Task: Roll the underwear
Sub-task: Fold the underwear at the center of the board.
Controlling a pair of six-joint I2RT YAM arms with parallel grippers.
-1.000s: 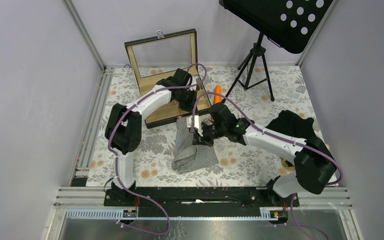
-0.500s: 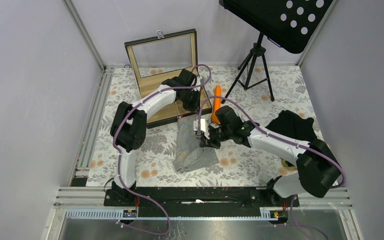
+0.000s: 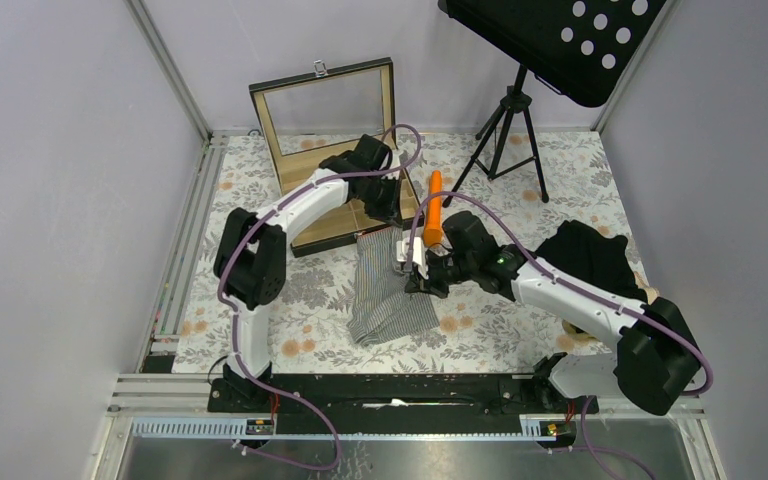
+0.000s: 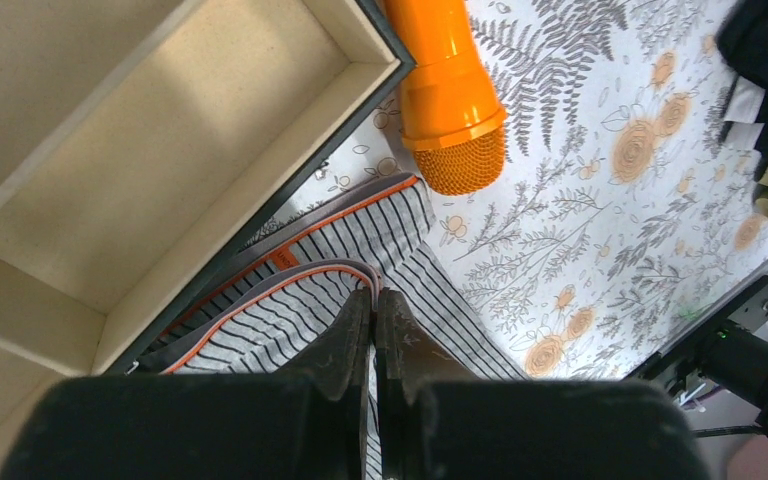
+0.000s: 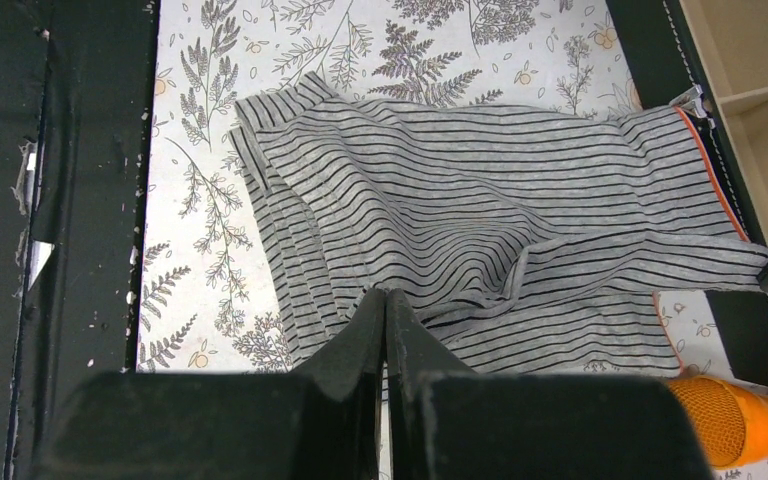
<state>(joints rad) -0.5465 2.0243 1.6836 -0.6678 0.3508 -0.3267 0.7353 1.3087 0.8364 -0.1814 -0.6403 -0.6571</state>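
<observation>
The grey pinstriped underwear (image 3: 385, 290) lies mid-counter (image 3: 550, 210) on the floral cloth, its far end just beside the wooden box (image 3: 298, 170). The left pincer (image 3: 390, 218) is closed tight on the orange-trimmed waistband there. The right pincer (image 3: 412, 275) is also closed, pinching a fold on the garment's right side. A heap of black underwear (image 3: 585, 255) sits at the right, and the orange stick (image 3: 432, 205) lies farther back.

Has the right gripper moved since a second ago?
Yes. The right gripper, shut on the underwear, slid right, away from the wooden box, toward the tripod.
</observation>
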